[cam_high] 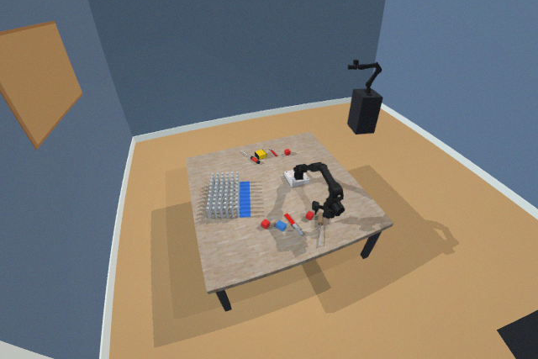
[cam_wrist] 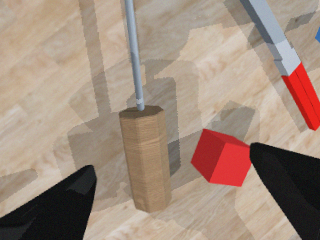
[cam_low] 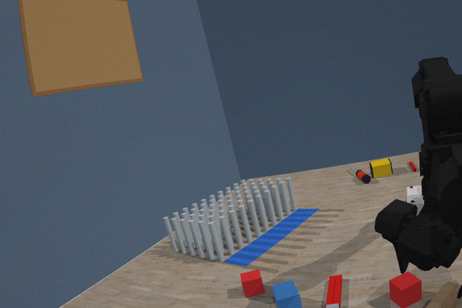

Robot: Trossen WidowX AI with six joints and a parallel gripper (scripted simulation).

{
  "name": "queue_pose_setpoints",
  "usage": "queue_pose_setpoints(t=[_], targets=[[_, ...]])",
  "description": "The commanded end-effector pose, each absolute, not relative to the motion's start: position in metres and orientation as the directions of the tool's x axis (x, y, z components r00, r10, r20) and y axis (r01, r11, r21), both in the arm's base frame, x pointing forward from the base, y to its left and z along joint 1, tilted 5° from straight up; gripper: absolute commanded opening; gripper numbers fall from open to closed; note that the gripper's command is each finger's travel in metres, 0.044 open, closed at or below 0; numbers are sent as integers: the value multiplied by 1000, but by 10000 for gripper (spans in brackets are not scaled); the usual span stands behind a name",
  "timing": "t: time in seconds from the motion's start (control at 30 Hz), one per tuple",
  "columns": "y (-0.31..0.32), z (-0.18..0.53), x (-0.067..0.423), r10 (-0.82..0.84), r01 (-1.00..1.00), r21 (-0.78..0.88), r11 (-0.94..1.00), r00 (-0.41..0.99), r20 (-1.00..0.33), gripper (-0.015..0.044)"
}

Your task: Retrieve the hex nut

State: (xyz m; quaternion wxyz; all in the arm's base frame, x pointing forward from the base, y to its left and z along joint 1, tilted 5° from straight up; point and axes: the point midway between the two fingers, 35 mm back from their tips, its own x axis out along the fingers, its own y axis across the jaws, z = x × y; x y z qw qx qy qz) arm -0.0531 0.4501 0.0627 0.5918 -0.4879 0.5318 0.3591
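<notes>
Our tool [cam_wrist: 172,187] is spread wide, empty, straddling the wooden-handled hook pick [cam_wrist: 145,155] on the tabletop [cam_wrist: 45,75]. We should descend centred, avoiding the red cube [cam_wrist: 222,157]. Nut hidden among spacers [cam_low: 231,215].

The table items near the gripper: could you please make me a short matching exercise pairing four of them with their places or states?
Things:
1. wooden-handled tool
2. red cube
3. blue strip
4. gripper

Places or states:
A. lies along the front of the gray posts
B. open, holding nothing
C. lies between the two fingers, not gripped
D. sits beside the wooden handle, close to one finger

Pairs: 1-C, 2-D, 3-A, 4-B
</notes>
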Motion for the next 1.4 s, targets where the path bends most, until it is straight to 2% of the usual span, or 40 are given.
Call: queue_pose_setpoints(t=[0.0, 0.03, 0.23, 1.37], targets=[[450, 63, -53, -100, -935, -195, 297, 173, -980, 440], [450, 63, -53, -100, -935, -195, 297, 173, -980, 440], [450, 63, -53, -100, -935, -195, 297, 173, -980, 282], [452, 28, -56, -100, -935, -195, 298, 172, -980, 280]])
